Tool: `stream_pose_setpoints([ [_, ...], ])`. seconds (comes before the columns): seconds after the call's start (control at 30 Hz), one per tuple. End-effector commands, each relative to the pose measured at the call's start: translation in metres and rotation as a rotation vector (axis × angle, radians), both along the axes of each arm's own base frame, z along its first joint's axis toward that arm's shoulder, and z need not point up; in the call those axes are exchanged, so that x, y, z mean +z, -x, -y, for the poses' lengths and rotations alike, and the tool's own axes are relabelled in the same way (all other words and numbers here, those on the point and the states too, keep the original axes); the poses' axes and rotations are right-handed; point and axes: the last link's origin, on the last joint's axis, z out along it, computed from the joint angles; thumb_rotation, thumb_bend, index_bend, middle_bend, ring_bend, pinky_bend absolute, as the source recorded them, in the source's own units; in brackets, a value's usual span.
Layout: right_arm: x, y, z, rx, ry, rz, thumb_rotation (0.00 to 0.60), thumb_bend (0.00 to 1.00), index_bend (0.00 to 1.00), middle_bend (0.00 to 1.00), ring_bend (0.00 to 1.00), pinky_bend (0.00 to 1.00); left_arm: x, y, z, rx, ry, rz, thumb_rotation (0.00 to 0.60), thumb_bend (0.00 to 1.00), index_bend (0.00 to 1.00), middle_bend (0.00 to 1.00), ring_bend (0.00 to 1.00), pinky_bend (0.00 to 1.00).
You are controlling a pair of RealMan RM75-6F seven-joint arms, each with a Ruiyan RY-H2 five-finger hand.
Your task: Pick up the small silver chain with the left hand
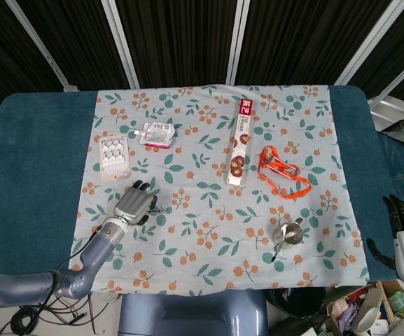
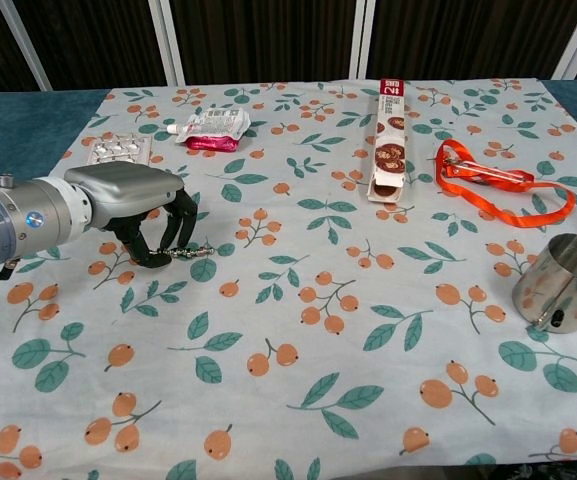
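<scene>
The small silver chain (image 2: 197,252) lies on the floral cloth (image 2: 368,330) at the left; only its right end shows past my fingers. My left hand (image 2: 133,205) is over its left end, fingers curled down with thumb and fingertips (image 2: 160,256) closed around it. In the head view the left hand (image 1: 133,205) covers only part of the chain. My right hand (image 1: 403,222) hangs off the table's right edge, fingers apart and holding nothing.
A blister pack (image 1: 113,157) and a pink-and-white pouch (image 1: 157,134) lie beyond the left hand. A long biscuit box (image 1: 240,140) is at the centre, with an orange lanyard (image 1: 282,173) to its right. A steel cup (image 1: 288,232) stands front right.
</scene>
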Motion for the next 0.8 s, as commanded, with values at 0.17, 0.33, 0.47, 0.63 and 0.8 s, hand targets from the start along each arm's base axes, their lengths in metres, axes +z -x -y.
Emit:
stream_pose_setpoints([
  [0.17,-0.0001,0.0001,0.0003,-0.001,0.000,0.001,0.600,0.20,0.02,0.04,0.08,0.14,-0.0024,-0.0001,0.0003,-0.009,0.003,-0.011,0.600,0.35,0.49,0.53,0.13,0.11],
  [0.33,-0.0001,0.0001,0.0007,-0.001,0.000,0.002,0.600,0.20,0.02,0.04,0.08,0.14,-0.0023,0.0020,-0.0001,-0.011,-0.006,-0.021,0.600,0.37,0.51,0.55,0.15,0.11],
  [0.47,-0.0002,0.0002,0.0006,0.000,-0.001,0.003,0.600,0.20,0.02,0.04,0.08,0.14,-0.0034,0.0031,-0.0001,-0.008,-0.009,-0.026,0.600,0.37,0.51,0.55,0.15,0.11],
  [0.63,-0.0002,0.0004,0.0008,-0.002,-0.001,0.002,0.600,0.20,0.02,0.04,0.08,0.14,-0.0053,0.0026,0.0008,-0.014,-0.009,-0.028,0.600,0.37,0.51,0.55,0.15,0.11],
  [0.8,0.0000,0.0003,0.0011,-0.001,0.000,0.004,0.600,0.20,0.02,0.04,0.08,0.14,-0.0063,0.0049,0.0009,-0.011,-0.009,-0.032,0.600,0.37,0.51,0.55,0.15,0.11],
])
